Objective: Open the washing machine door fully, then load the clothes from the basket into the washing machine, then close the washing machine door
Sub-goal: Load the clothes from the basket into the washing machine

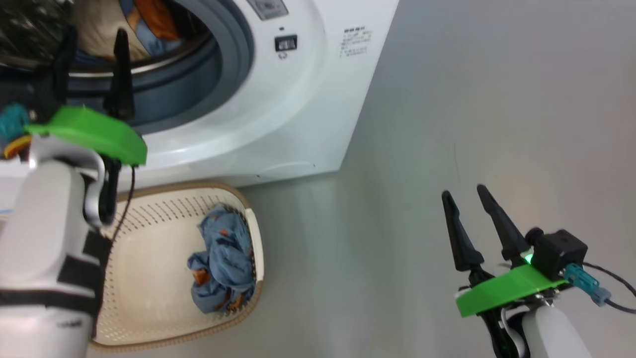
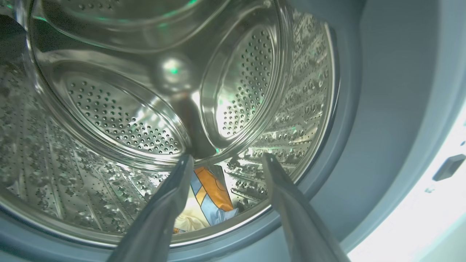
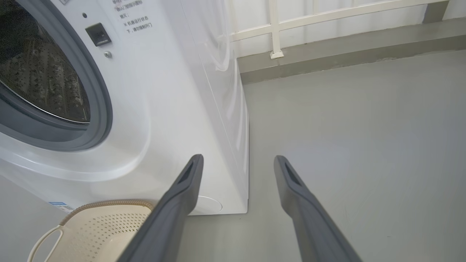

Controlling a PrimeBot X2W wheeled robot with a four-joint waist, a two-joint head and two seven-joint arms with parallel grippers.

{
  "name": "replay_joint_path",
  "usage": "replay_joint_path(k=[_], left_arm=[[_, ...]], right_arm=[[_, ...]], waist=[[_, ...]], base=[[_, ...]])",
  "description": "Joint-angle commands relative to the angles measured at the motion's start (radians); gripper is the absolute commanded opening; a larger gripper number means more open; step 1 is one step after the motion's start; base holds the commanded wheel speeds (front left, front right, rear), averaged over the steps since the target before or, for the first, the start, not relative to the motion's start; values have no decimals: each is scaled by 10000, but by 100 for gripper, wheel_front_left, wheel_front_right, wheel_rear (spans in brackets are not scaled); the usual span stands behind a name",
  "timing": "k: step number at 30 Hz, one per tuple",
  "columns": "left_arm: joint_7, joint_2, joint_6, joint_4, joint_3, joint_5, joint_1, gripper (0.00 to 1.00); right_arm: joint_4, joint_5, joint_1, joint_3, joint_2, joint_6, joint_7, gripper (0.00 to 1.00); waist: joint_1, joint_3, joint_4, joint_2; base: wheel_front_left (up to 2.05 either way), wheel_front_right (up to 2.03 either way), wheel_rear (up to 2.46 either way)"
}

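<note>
Clothes (image 1: 224, 258) are sitting split between two containers. A cream garment (image 2: 209, 198) with orange and blue print is lying at the bottom of the steel drum (image 2: 109, 120) of the washing machine (image 1: 308, 99), whose round mouth is standing open. A light blue garment (image 1: 221, 283) with small orange marks is lying crumpled inside the basket (image 1: 144, 278), against its right-hand wall. The basket is sitting on the grey floor (image 1: 472, 99) just in front of the machine's base.

The basket is cream plastic with rounded corners, its sides pierced by rows of small holes and its rim looking like brown weave. The machine is a glossy white box, and a grey rubber gasket (image 1: 236, 54) is ringing its mouth.

The left gripper (image 1: 93, 59) is reaching up at the drum's mouth, its two dark fingers standing apart with nothing between them. The right gripper (image 1: 463, 191) is hovering over bare floor, well apart from the machine, its fingers also spread and holding nothing.

The left wrist view is looking deep into the drum, showing shiny perforated metal, raised oval panels on the back wall and the printed garment lying beyond the fingers. The right wrist view is taking in the machine's right side, a blue label (image 3: 60, 205) at its lower corner, a corner of the basket and a white railing (image 3: 273, 29) along the far wall.
</note>
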Motion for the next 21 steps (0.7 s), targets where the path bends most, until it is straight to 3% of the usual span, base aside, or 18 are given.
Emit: replay_joint_path(k=[1, 14, 21], left_arm=[[-52, 386, 164, -756, 334, -81, 464, 100], [31, 658, 1299, -4491, 720, -37, 4192, 100], [147, 839, 1689, -5697, 928, -100, 5938, 100]], right_arm=[[-273, -51, 323, 57, 26, 94, -118, 100], [-660, -409, 1296, -211, 26, 94, -118, 100], [-848, -501, 1570, -167, 26, 94, -118, 100]], waist=[[0, -822, 305, 0], [0, -2222, 611, 0], [0, -2646, 549, 0]], base=[[0, 0, 0], [0, 0, 0], [0, 0, 0]])
